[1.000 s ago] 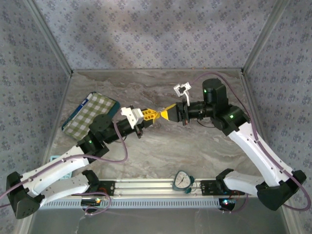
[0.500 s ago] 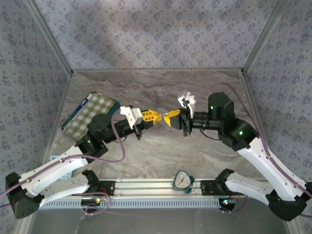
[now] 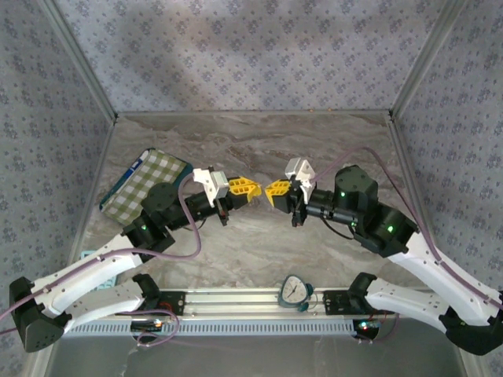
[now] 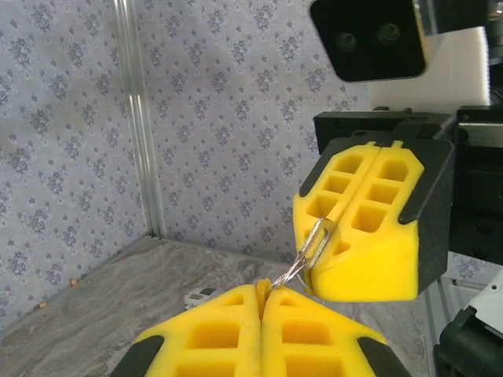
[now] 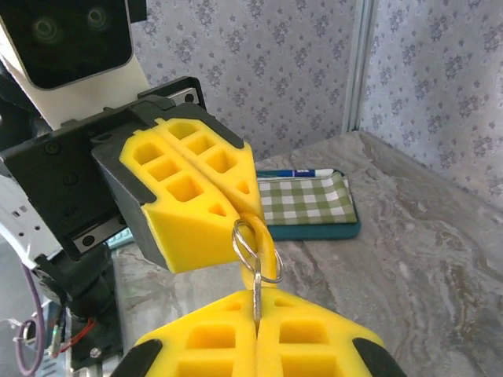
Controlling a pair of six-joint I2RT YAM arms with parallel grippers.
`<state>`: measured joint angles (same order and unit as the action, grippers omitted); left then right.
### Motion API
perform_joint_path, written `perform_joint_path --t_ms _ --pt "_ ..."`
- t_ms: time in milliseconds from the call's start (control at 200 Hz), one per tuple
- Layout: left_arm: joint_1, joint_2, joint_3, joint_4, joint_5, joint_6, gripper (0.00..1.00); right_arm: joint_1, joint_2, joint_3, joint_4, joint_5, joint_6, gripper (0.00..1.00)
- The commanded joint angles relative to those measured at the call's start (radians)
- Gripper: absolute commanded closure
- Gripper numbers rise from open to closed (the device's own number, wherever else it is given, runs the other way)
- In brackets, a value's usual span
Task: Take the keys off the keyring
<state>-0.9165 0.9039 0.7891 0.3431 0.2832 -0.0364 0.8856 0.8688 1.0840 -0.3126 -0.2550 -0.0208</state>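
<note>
Midair, keys (image 5: 255, 287) in right pincer (image 5: 257, 308) (stem-first)

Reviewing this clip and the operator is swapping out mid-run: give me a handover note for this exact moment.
Grippers: the left gripper is shut, pinching the yellow loop on the small silver wire keyring at its fingertips. The right gripper is shut on the thin metal key, whose stem runs into its finger seam.
Where: the grippers are tip to tip in mid-air, with the keyring and key linked in the short gap between them.
Done: each end is gripped.
Left: work the key off the keyring; it does not look free yet.
</note>
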Motion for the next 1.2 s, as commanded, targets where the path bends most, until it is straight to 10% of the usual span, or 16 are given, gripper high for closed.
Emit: perform_joint_path --t_ms 0,1194 --pt "0.022 0.000 0.025 0.036 -0.110 -0.030 1.00 0.054 -0.037 -0.024 0.016 0.053 -0.088 1.00" --pt "0.010 0.025 0.007 0.002 -0.035 -0.128 1.00 0.235 -0.061 -0.058 0.156 0.384 -0.208 1.00"
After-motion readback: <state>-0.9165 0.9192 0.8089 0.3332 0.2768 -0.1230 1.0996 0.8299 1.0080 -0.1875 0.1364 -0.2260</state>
